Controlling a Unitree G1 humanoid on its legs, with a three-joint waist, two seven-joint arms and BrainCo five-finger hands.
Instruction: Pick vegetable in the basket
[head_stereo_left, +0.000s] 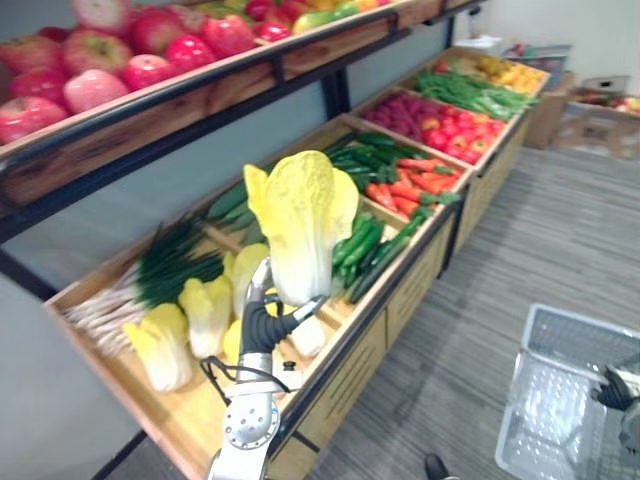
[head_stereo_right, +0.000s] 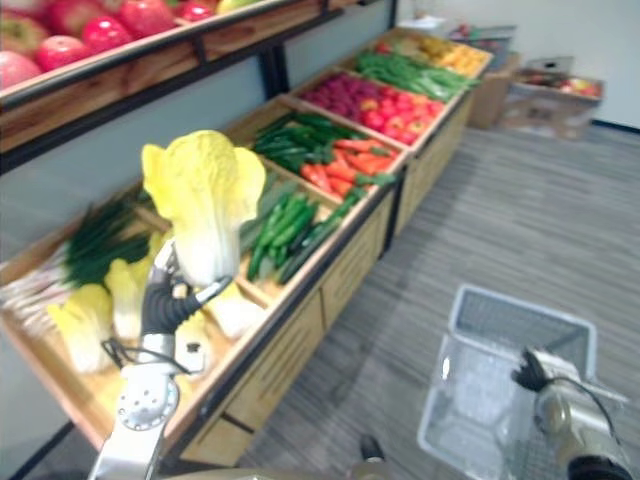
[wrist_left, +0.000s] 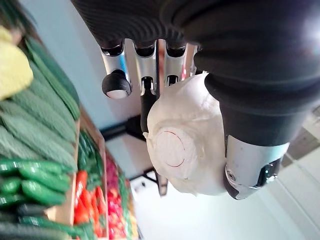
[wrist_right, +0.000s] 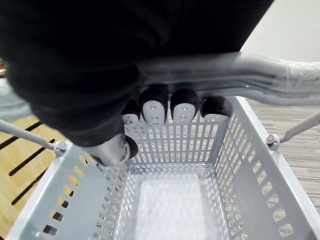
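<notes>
Cabbage (head_stereo_left: 302, 215) upright in left robot hand (head_stereo_left: 262, 325); right robot hand (wrist_right: 153, 111) holds basket (wrist_right: 250, 165).

The yellow-leaved, white-stemmed napa cabbage (head_stereo_left: 300, 225) stands upright, its pale base gripped by the left hand (head_stereo_left: 266, 326). The grey perforated plastic basket (wrist_right: 252, 170) hangs well apart, on the right.

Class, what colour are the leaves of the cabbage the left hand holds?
Yellow cabbage leaves, whitish base; best in left eye view.

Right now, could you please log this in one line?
left hand: shut on cabbage | right hand: shut on basket handle | basket: empty
</notes>
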